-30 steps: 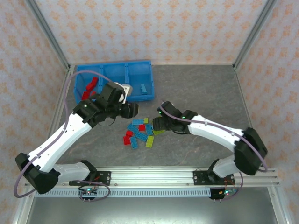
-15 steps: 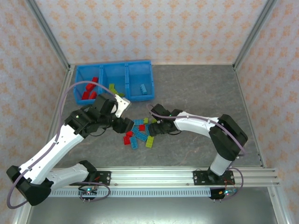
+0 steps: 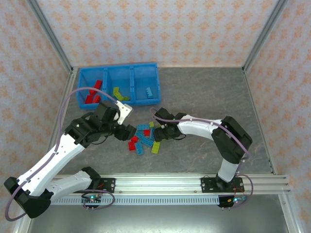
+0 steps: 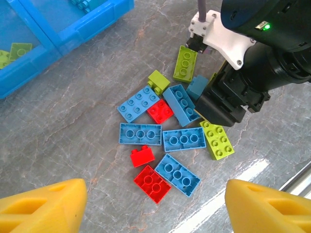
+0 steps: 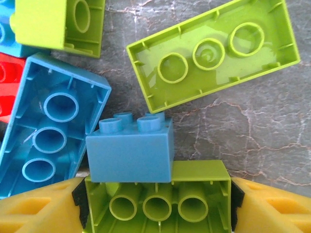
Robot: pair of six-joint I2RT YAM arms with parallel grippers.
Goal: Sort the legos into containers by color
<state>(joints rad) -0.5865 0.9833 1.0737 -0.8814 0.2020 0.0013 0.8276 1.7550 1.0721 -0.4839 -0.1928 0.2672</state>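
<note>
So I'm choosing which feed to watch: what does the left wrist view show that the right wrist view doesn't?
Left wrist: the blue bin, red bricks and the loose pile. Right wrist: a close look at a hollow-side-up yellow-green brick between its jaws, a small blue brick against it. Both: the pile's blue and yellow-green pieces on the grey table.

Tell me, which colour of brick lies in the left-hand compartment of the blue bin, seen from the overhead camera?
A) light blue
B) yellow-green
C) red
C: in the top view the red bricks lie in the left compartment of the blue bin, while the yellow-green ones sit in the middle and a light blue one on the right.
</note>
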